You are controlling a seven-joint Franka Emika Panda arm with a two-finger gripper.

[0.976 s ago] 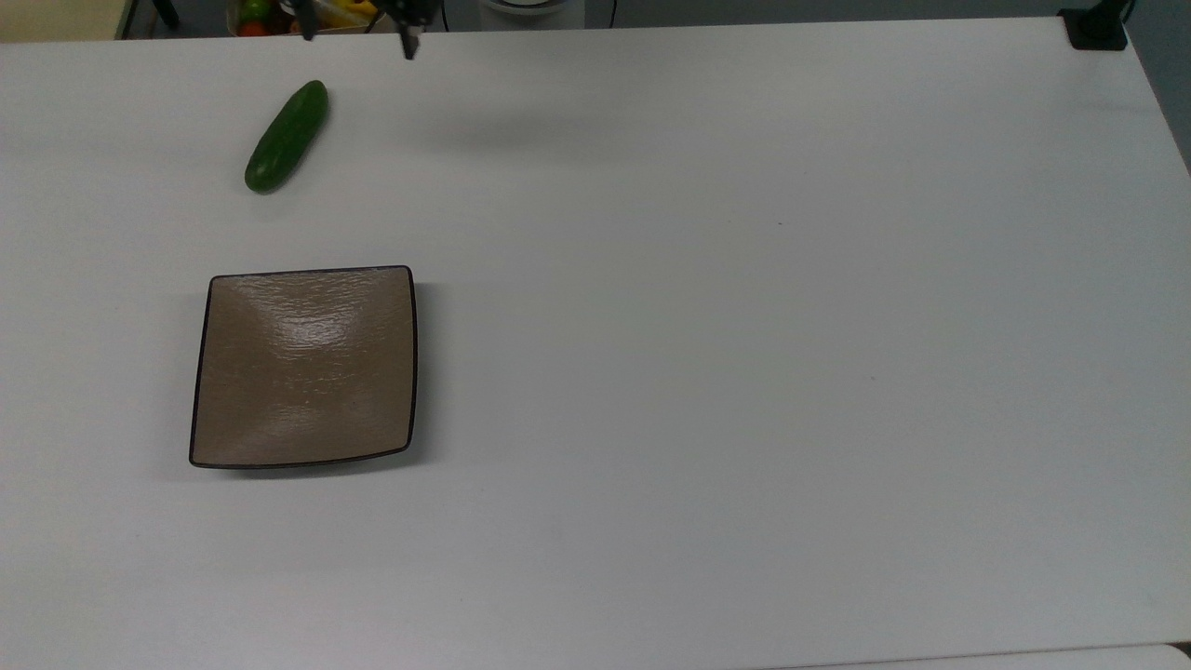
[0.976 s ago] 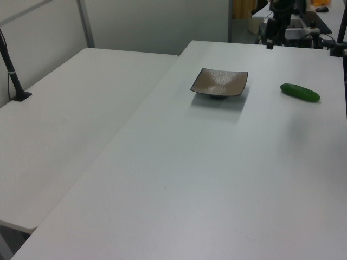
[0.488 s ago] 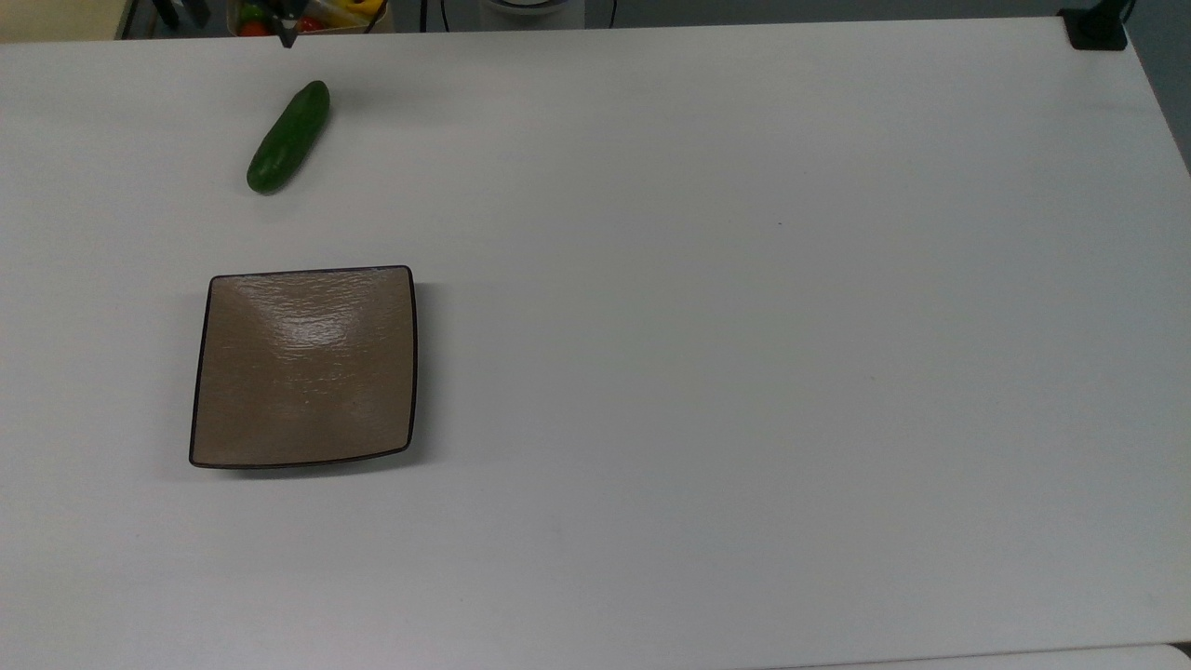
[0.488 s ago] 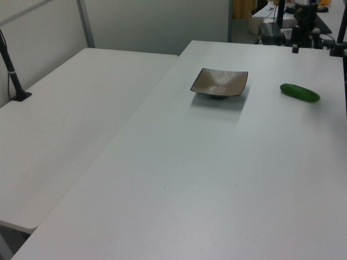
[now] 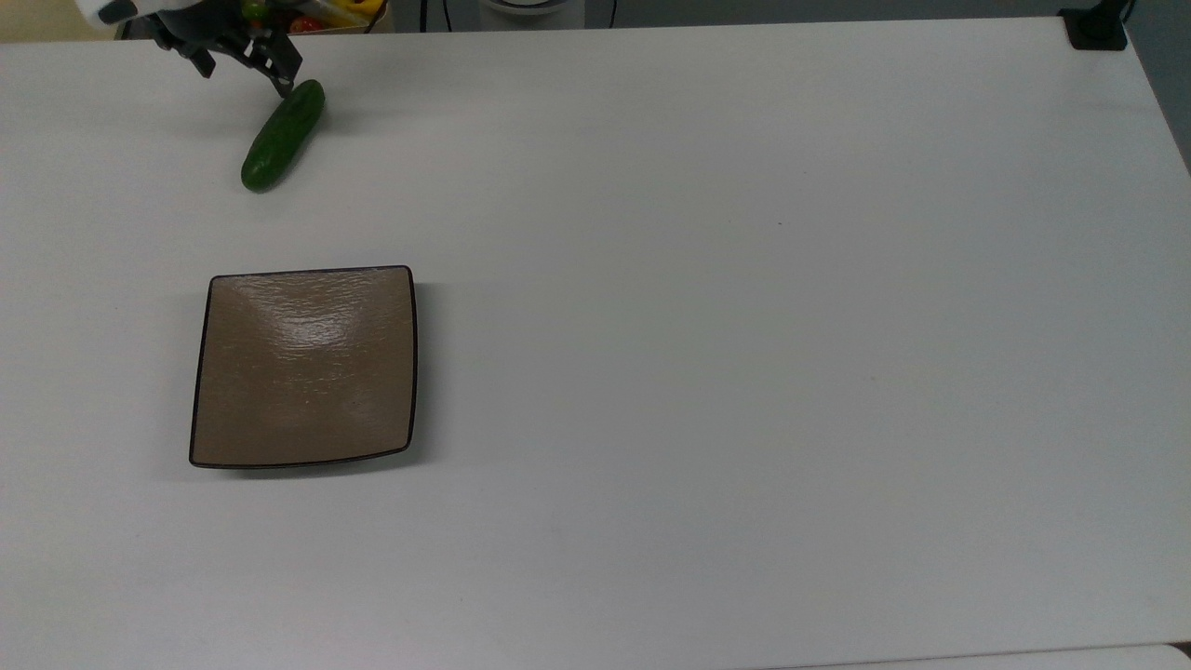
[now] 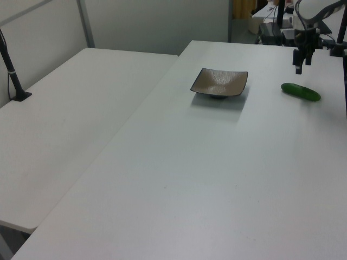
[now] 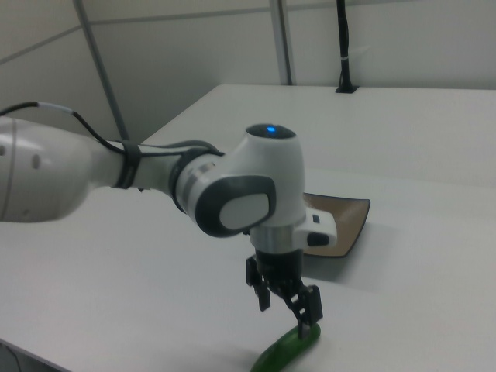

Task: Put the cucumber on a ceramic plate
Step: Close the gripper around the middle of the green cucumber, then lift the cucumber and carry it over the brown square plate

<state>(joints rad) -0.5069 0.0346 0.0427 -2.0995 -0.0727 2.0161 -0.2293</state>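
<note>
Pincer (image 7: 287, 300) is spread, gripping nothing, hanging over the far end of the cucumber (image 5: 283, 137) rather than its middle; in the top view one finger (image 5: 282, 76) looks on or just off the tip, can't tell if touching. Cucumber lies flat on the white counter (image 5: 707, 279), well apart from the ceramic plate (image 5: 303, 367), which sits bare below it in the top view. Risks as I see them: closing this far off-centre likely pinches the rounded end, and smooth skin could squirt out or roll; if it does lift, the long end may droop and swing. Descending as-is could also land a finger on top and shove it. Counter is plain, matte, no stops. Second white table abuts in the left view; partition walls behind, a box of colourful produce (image 5: 307, 13) at the counter's far edge.
</note>
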